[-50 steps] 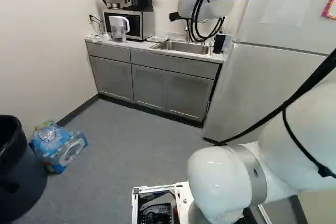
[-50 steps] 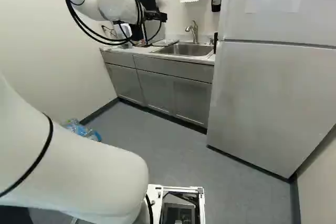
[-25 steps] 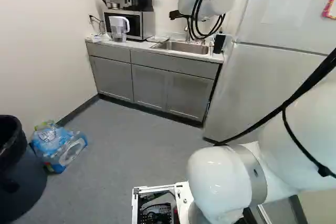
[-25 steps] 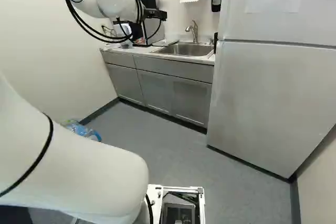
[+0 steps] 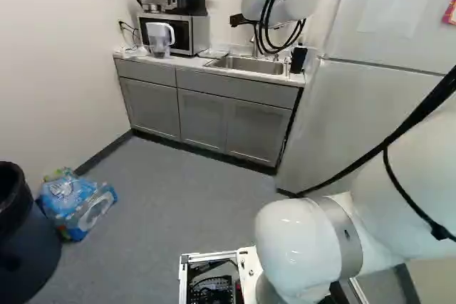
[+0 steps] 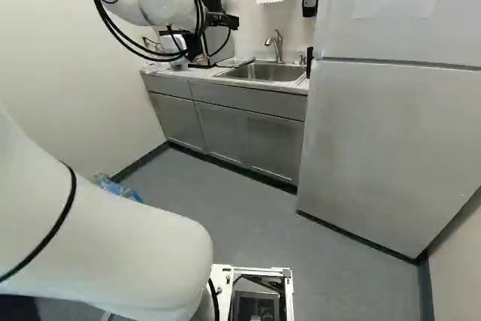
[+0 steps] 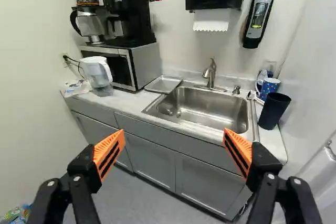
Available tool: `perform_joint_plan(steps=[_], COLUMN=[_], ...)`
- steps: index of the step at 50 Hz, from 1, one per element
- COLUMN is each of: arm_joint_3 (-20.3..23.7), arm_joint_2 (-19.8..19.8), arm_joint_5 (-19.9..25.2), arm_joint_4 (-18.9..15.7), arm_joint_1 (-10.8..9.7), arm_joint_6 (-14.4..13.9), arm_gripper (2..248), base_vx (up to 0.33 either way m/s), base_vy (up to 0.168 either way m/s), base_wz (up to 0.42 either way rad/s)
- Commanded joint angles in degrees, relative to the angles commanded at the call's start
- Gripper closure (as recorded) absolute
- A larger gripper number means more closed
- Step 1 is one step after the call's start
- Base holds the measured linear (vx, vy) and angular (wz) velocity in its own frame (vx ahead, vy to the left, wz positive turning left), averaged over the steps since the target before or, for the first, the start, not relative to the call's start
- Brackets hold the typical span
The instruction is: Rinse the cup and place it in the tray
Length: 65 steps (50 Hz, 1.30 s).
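- A dark bin (image 5: pixel 28 247) stands at the left of the left base view, a pack of bottles (image 5: pixel 77 203) just beside it; grey floor (image 5: pixel 171 197) runs from there to the cabinets (image 5: pixel 203 115).
- The water pitcher (image 7: pixel 96 75) is near the counter's wall-side end, beside the microwave (image 7: pixel 126 65).
- The tray (image 7: pixel 163 84) lies flat on the counter (image 7: pixel 129 104), between microwave and sink.
- The white arm (image 5: pixel 306 247) bulges up at the right of the left base view, leaves it, and reaches back in along the top, its wrist (image 6: pixel 169 5) high, toward the counter.
- The gripper (image 6: pixel 224 22) has its fingers spread wide; the sink's near edge shows ahead, between them.
- The sink (image 7: pixel 207 106) opens below the faucet (image 7: pixel 210 73).
- The black cup (image 7: pixel 274 110) stands upright on the narrow counter strip beyond the sink, a blue mug (image 7: pixel 269 86) behind it.
- The refrigerator (image 6: pixel 391 148) walls off that end closely.
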Motion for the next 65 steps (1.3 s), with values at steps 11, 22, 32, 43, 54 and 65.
perform_joint_plan(steps=[11,22,32,43,54,65], arm_joint_3=[0.0,0.0,0.0,0.0,0.0,0.0], arm_joint_2=[0.0,0.0,0.0,0.0,0.0,0.0], arm_joint_5=[0.0,0.0,0.0,0.0,0.0,0.0], arm_joint_4=[0.0,0.0,0.0,0.0,0.0,0.0], arm_joint_1=[0.0,0.0,0.0,0.0,0.0,0.0], arm_joint_6=[0.0,0.0,0.0,0.0,0.0,0.0], arm_gripper=[3,3,3,3,3,3], base_vx=[0.141,0.163,0.162,0.167,0.177,0.174], base_vy=[0.099,0.110,0.117,0.129,0.135,0.131], base_wz=[-0.031,-0.032,-0.031,-0.026,-0.028,-0.027])
